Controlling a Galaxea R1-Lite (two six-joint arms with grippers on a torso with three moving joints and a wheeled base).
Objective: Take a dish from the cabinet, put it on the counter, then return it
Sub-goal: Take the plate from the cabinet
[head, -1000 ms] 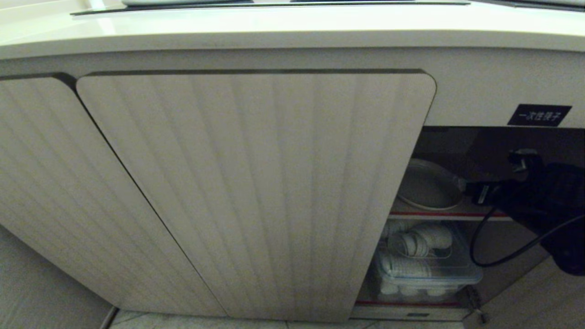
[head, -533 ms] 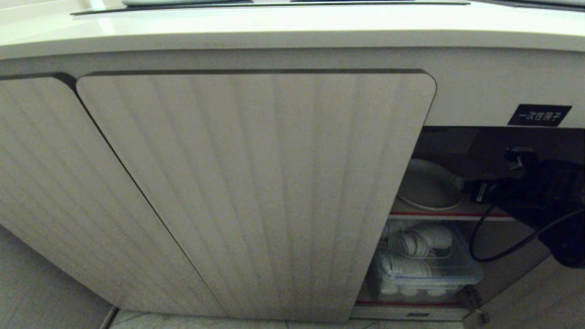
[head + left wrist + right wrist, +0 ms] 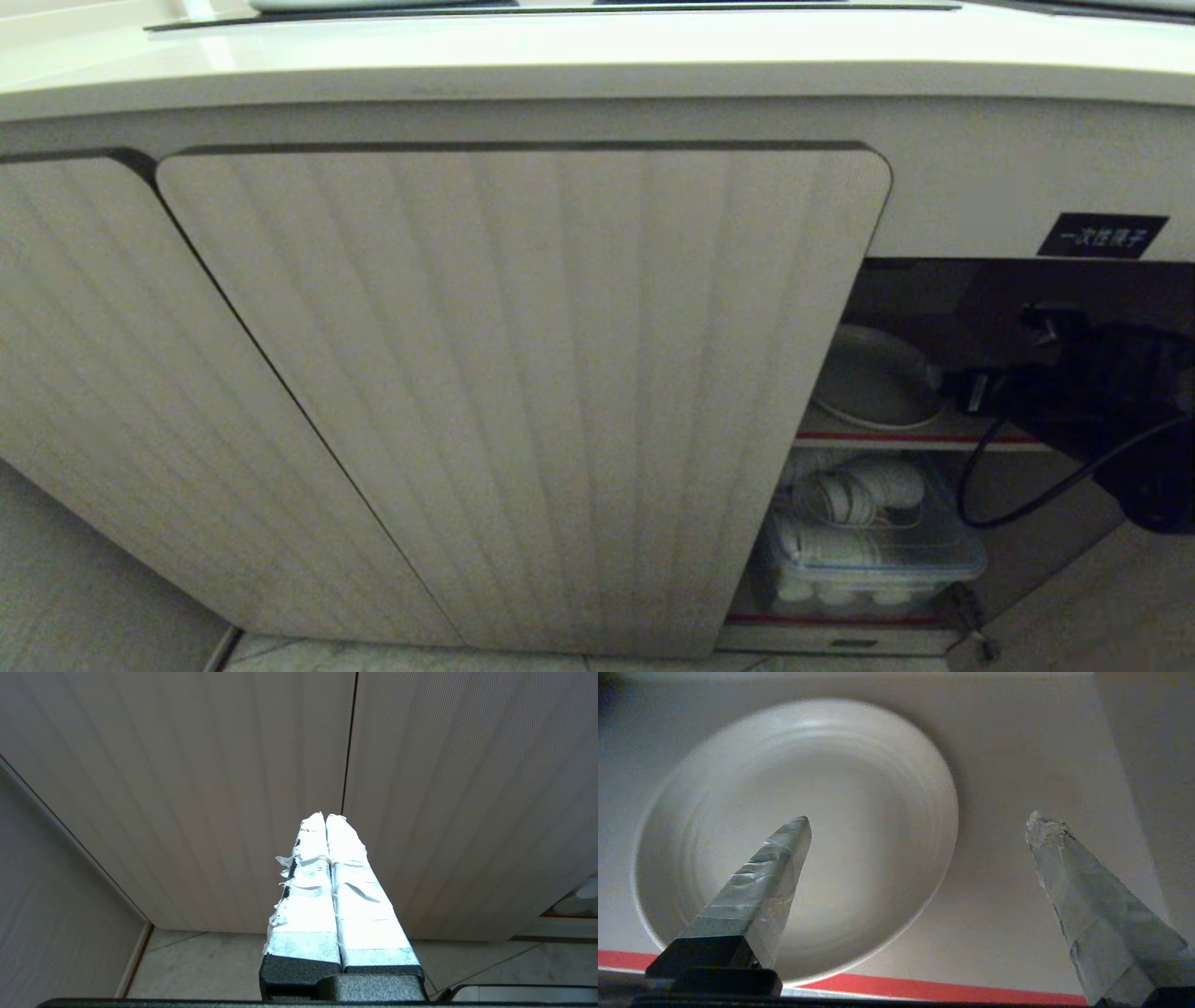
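Off-white dish [image 3: 840, 812] flat on upper cabinet shelf [image 3: 1017, 914] behind red-striped front edge [image 3: 924, 988], right gripper [image 3: 920, 821] just before it with fingers spread wide and empty, ribbed door [image 3: 523, 392] to left, left gripper [image 3: 325, 817] pressed closed, parked by door panels.

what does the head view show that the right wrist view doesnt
Head view only: the counter, the cabinet door, a black label and a clear box of white cups on the lower shelf.

Right wrist view only: the right gripper wide open, one finger over the dish, the other beside it.

Both: the dish on the red-edged shelf.
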